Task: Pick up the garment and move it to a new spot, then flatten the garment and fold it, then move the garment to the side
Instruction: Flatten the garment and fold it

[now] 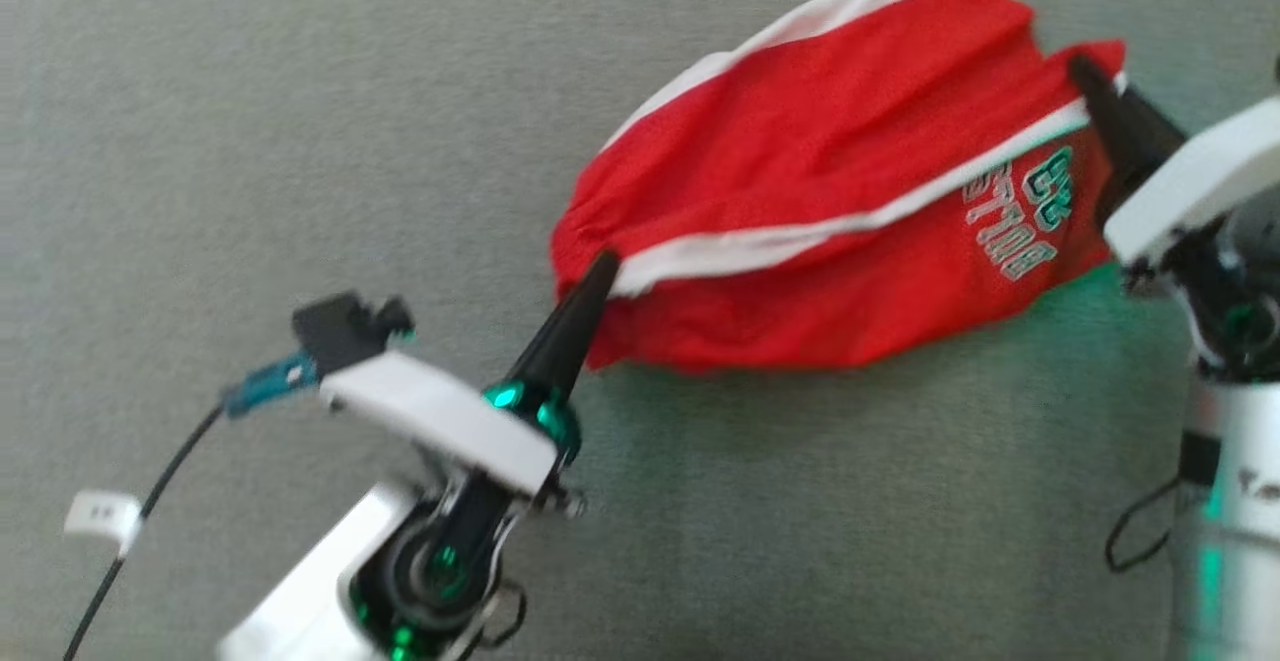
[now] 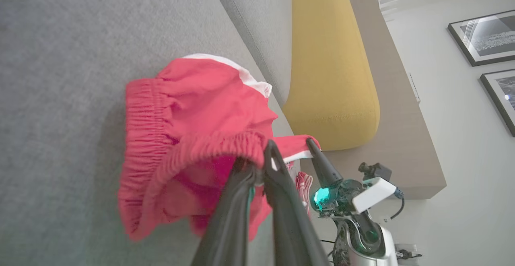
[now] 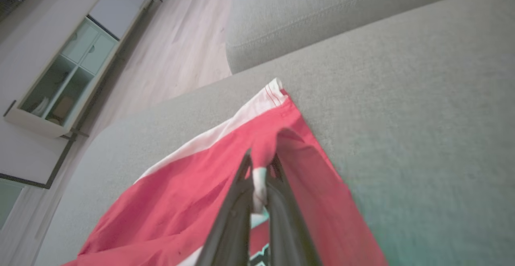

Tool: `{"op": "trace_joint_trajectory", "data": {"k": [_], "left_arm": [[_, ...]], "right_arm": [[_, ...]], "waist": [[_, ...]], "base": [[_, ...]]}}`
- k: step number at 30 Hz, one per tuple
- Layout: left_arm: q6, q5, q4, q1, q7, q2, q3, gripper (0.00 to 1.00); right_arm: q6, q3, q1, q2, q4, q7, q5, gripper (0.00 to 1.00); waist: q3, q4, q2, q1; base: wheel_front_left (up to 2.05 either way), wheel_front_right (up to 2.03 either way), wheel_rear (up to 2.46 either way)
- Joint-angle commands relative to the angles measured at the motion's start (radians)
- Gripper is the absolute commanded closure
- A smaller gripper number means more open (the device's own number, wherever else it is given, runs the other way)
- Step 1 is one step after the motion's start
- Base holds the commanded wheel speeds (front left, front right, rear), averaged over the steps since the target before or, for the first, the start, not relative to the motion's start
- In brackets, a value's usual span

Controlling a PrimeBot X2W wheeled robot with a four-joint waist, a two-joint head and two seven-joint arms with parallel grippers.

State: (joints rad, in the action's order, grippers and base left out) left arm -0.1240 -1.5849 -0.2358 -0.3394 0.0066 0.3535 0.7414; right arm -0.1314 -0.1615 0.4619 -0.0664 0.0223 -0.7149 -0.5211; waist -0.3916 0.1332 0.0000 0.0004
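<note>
Pinching the gathered waistband (image 2: 193,147), the left gripper (image 1: 603,263) has its fingers drawn nearly together on red cloth. The right gripper (image 1: 1085,76) is closed the same way on the white-striped edge at a leg end. Between them the shorts (image 1: 820,201) sag in loose folds over the grey sofa seat (image 1: 250,121), raised at both held ends; whether the far corner touches the seat I cannot tell. The cloth looks thin, light and limp, with no stiffness to keep a shape, so it will likely droop and bunch wherever it is not held. The elastic waistband is thicker and probably gives the surer hold, while the thin leg edge could slip. In the head view the long axis runs from lower left up to the right, gripper to gripper. The waistband is toward the robot's left and the legs toward its right, with the lettering (image 1: 1020,216) by the right gripper.
</note>
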Motion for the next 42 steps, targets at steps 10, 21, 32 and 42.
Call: {"op": "trace_joint_trajectory", "data": {"k": [10, 21, 32, 42], "left_arm": [[-0.057, 0.003, 0.104, -0.174, 0.027, -0.066, -0.047, 1.0], [-0.051, -0.031, 0.283, -0.256, 0.034, -0.147, -0.072, 1.0], [-0.027, 0.031, 0.373, -0.262, -0.003, -0.149, -0.049, 0.0], [-0.069, 0.341, 0.315, -0.246, -0.134, -0.016, 0.079, 0.0]], "right_arm": [[0.001, 0.027, 0.218, -0.055, 0.172, 0.01, 0.061, 1.0], [0.001, 0.03, 0.344, -0.09, 0.356, 0.08, 0.098, 1.0], [0.001, 0.066, 0.345, -0.1, 0.421, 0.148, 0.1, 0.0], [0.001, 0.188, 0.281, -0.223, 0.334, 0.152, 0.112, 0.0]], "waist": [[-0.036, 0.08, 0.0, -0.0004], [-0.051, 0.129, 0.0, -0.0004], [-0.03, 0.124, 0.0, -0.0004], [-0.005, 0.107, 0.0, -0.0004]], "base": [[0.0, 0.0, 0.0], [0.0, 0.0, 0.0], [0.0, 0.0, 0.0], [0.0, 0.0, 0.0]]}}
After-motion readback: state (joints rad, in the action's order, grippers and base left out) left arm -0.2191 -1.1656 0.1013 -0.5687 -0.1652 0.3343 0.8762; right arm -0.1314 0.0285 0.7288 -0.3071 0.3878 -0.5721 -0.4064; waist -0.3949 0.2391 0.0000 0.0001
